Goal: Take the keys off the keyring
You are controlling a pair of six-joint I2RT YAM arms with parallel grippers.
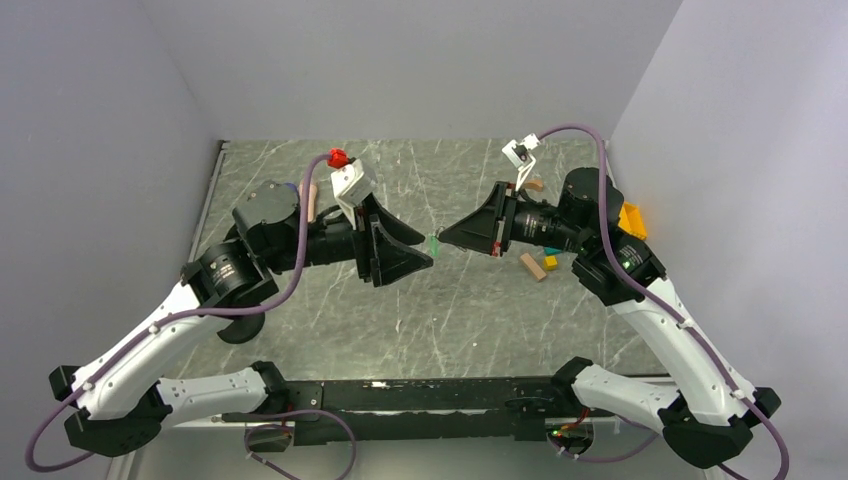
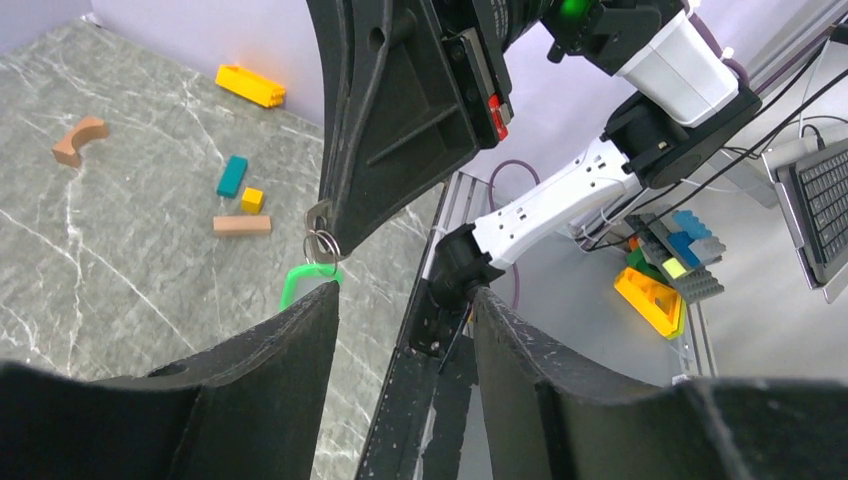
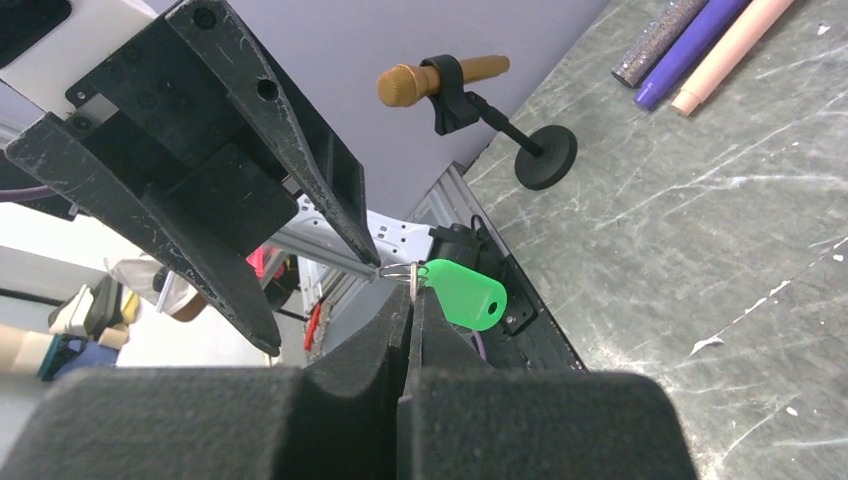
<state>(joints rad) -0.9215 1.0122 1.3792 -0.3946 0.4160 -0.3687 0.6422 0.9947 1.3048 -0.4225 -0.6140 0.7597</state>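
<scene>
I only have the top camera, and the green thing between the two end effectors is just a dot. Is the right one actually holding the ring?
Observer: Yes. In the right wrist view the right end effector is shut on the ring, at its very tips.
Operator: What's the dot, then?
Observer: A green tag on the ring, just beside those tips and off the table.
Operator: And the other arm, gripping anything?
Observer: No. The left wrist view shows the left end effector open, with the tag near one finger; I can't tell whether they touch.
</scene>
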